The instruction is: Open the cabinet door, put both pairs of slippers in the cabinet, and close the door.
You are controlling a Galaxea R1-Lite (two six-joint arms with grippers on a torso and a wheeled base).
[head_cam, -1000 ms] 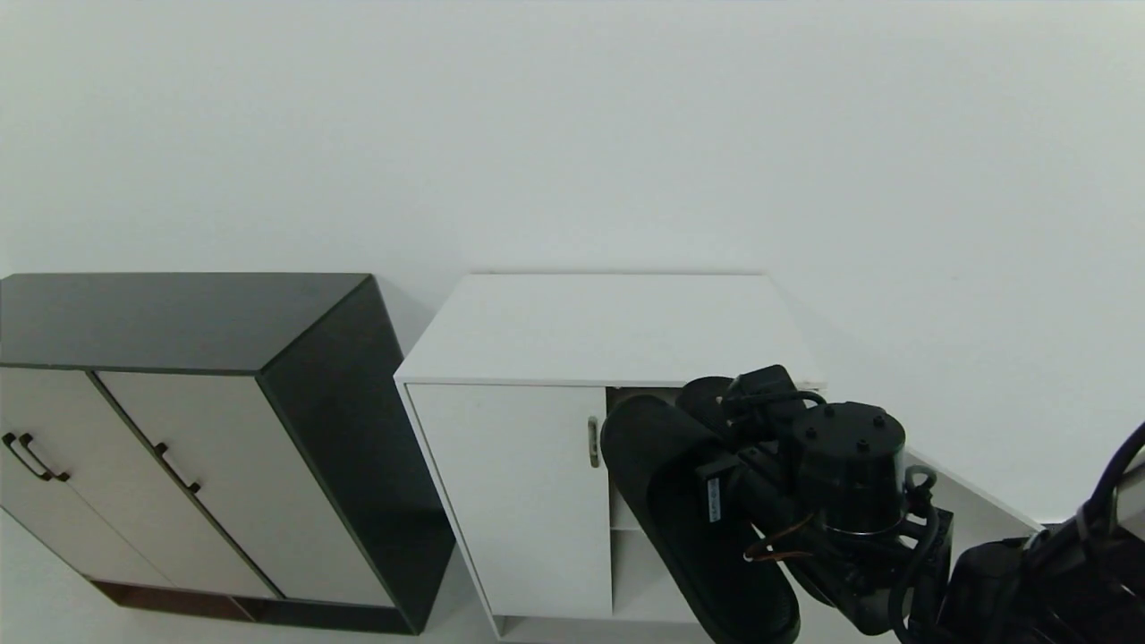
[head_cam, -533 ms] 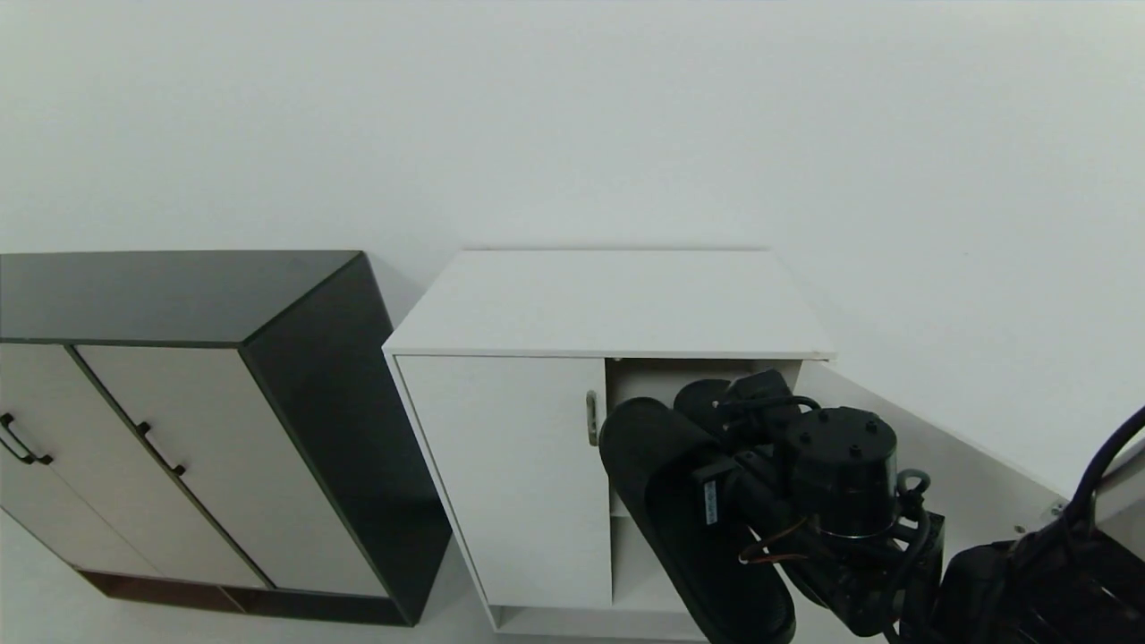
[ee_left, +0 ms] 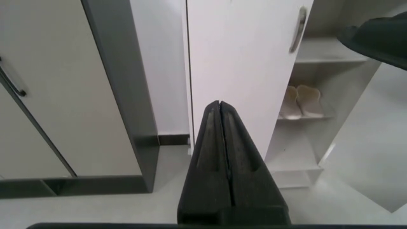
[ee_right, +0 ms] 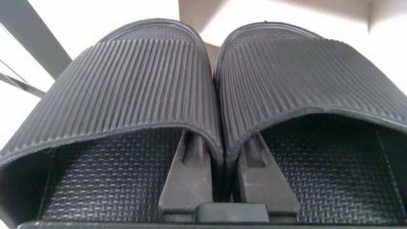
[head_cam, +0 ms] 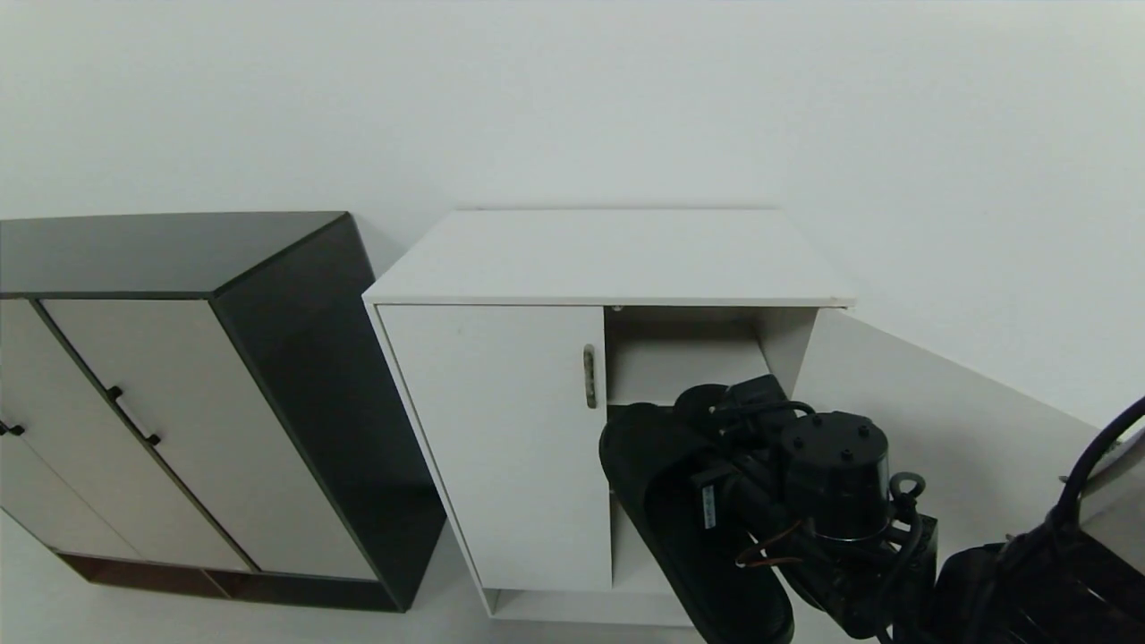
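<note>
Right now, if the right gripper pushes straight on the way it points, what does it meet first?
The right gripper, with the black slippers leading, points into the white cabinet's open right side; likely the upper shelf edge first, depth unclear.

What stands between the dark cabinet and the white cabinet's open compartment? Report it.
The white cabinet's closed door, with its handle, fills that stretch, as the head view shows.

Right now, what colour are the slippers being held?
Black slippers, with ribbed straps; the right wrist view shows them best.
</note>
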